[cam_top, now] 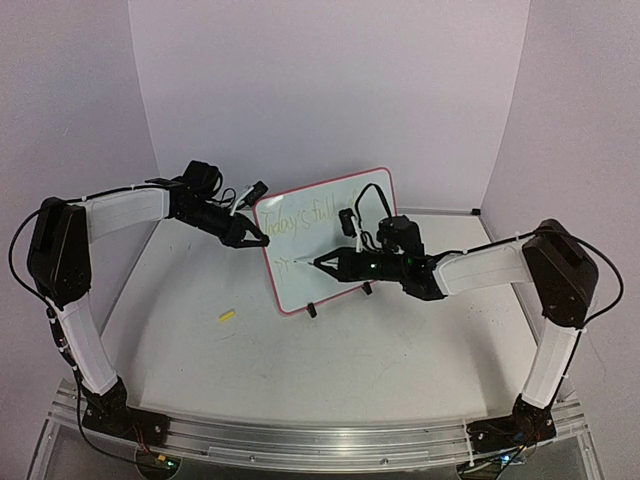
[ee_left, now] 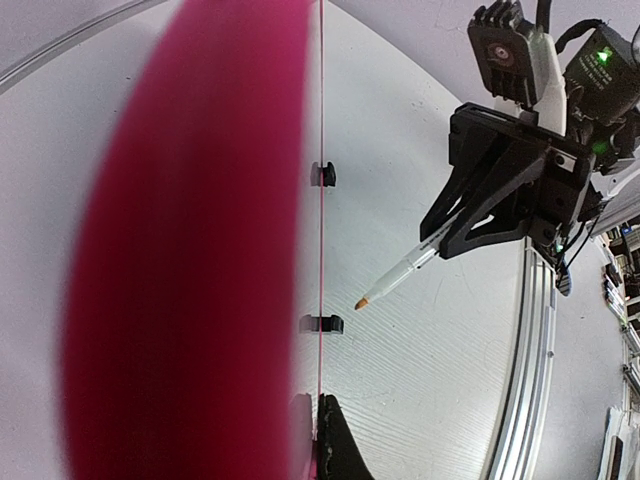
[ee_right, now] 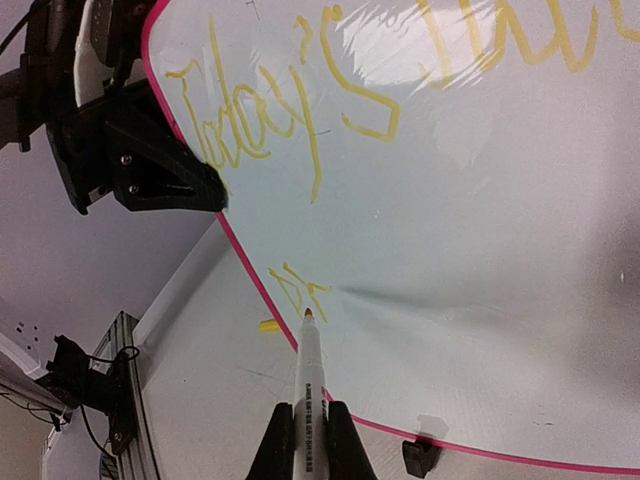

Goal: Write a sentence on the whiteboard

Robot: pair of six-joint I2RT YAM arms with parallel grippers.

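Gripping a white marker, right claw is closed on the barrel, black fingers either side, printed barrel sticking out ahead. Orange nib sits just beyond the claw at the whiteboard face, by the end of a small "pr"; touching or a hair off, can't tell. The sentence is above the nib: yellow-green cursive, top line about "Today's full" and running out of the wrist view, second line only that "pr". Board face glossy white with glare; unwritten stretch right of the nib along line two. Thin red frame, rounded corners; its lower-left edge passes just left of the nib. Board stands upright on two small black clip feet, below and either side of the claw, on the worktop. Left claw is up and left of the right one, closed on the board's left frame edge; its own camera gets the red rim as a blur right at the lens. Claws near each other but apart, board's left edge between them. Small yellow piece lies flat on the matte white worktop, below the left claw, well apart from the board. Pale flat walls on three sides, well beyond both claws.
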